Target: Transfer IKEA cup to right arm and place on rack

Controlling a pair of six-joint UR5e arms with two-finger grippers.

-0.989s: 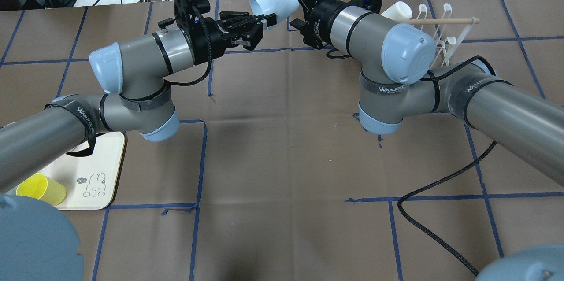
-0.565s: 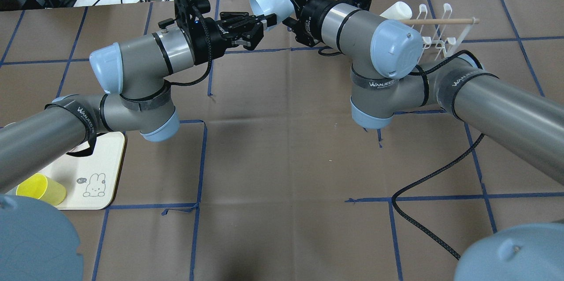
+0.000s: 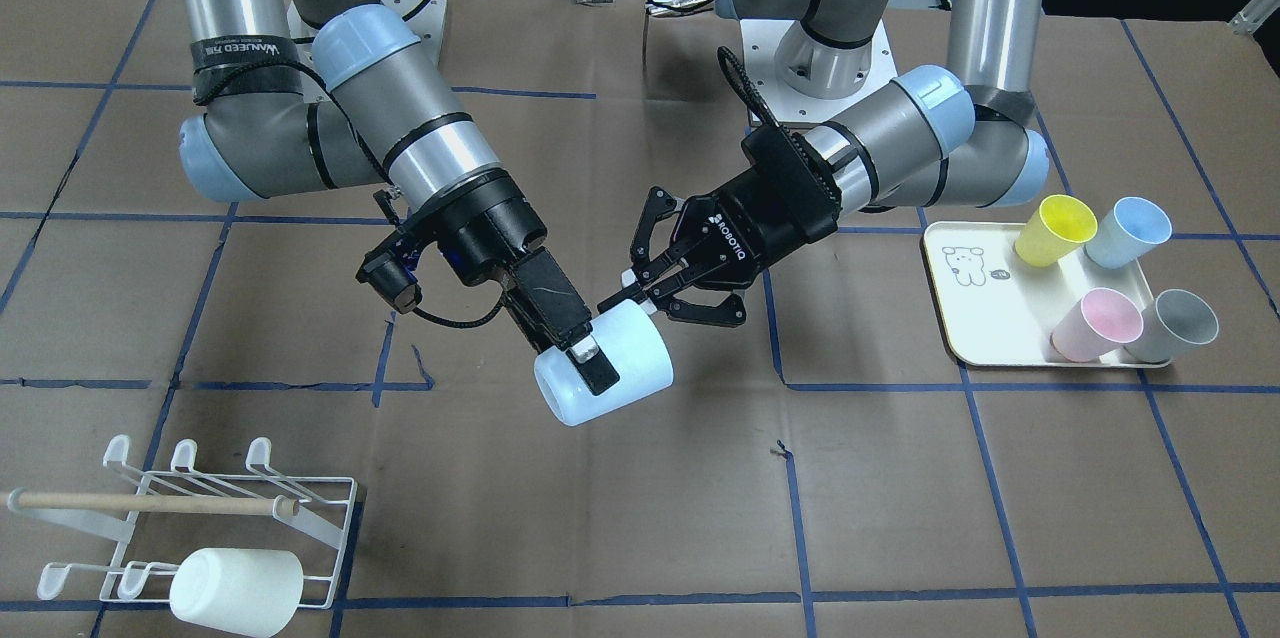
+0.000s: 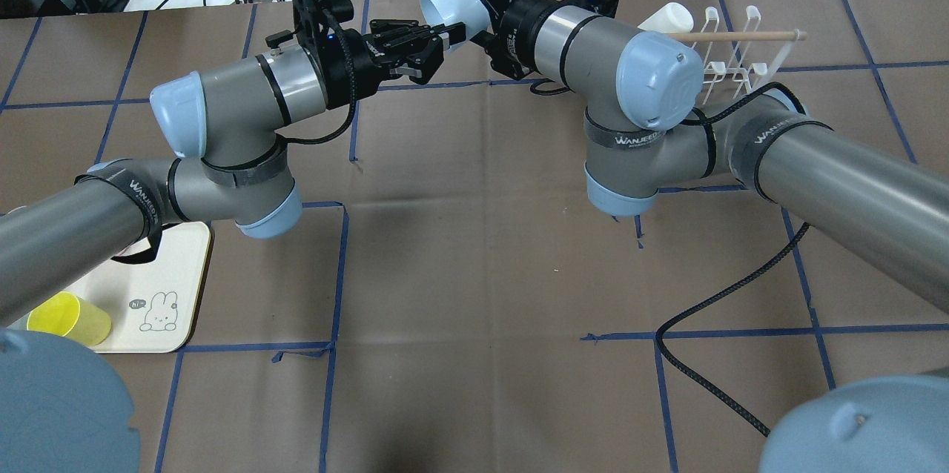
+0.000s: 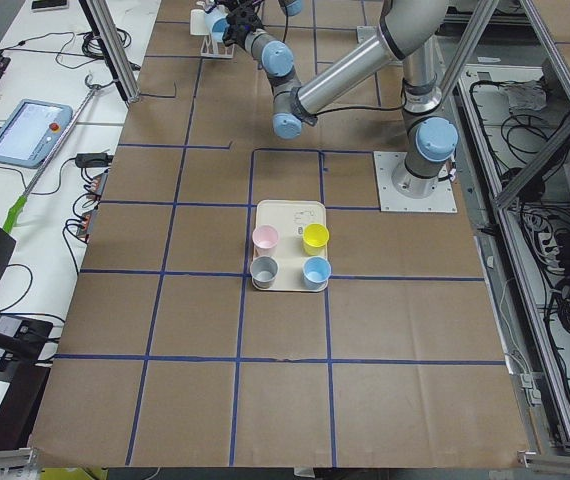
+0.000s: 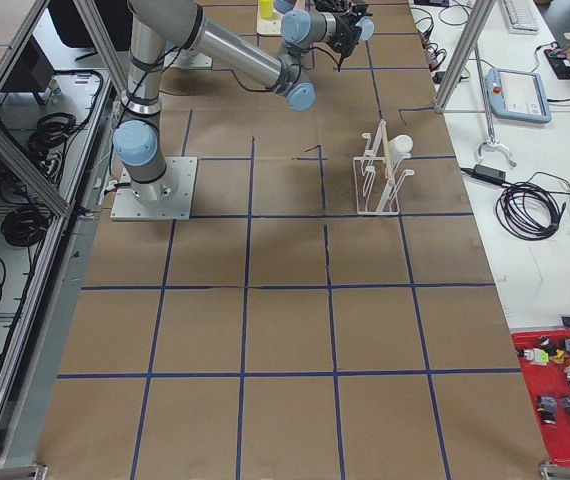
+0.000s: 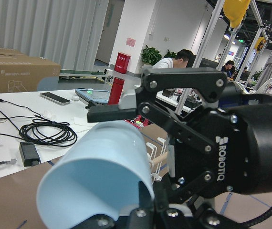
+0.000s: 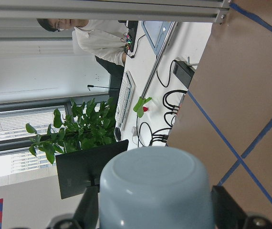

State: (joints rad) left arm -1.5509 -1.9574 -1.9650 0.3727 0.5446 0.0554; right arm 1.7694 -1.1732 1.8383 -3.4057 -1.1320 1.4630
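Cup [image 3: 640,358] hangs mid-air, rim pinched in the left claw [image 3: 638,293], body between the right claw [image 3: 592,370] fingers; can't tell if those are clamped. Get right squeezing square on the body before left releases, then pull left straight back off the rim.

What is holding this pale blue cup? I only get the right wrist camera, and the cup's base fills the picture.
Observer: The right gripper has its fingers around the pale blue cup; whether they are clamped I cannot tell. The front camera shows one block-like finger at the cup's side.
Operator: And the other arm?
Observer: The left gripper has its fingertips at the cup's rim. It grips the rim and holds the cup up.
Operator: Where is the rack it should go on?
Observer: The rack stands off to the robot's right, apart from both arms, with a white cup on it.
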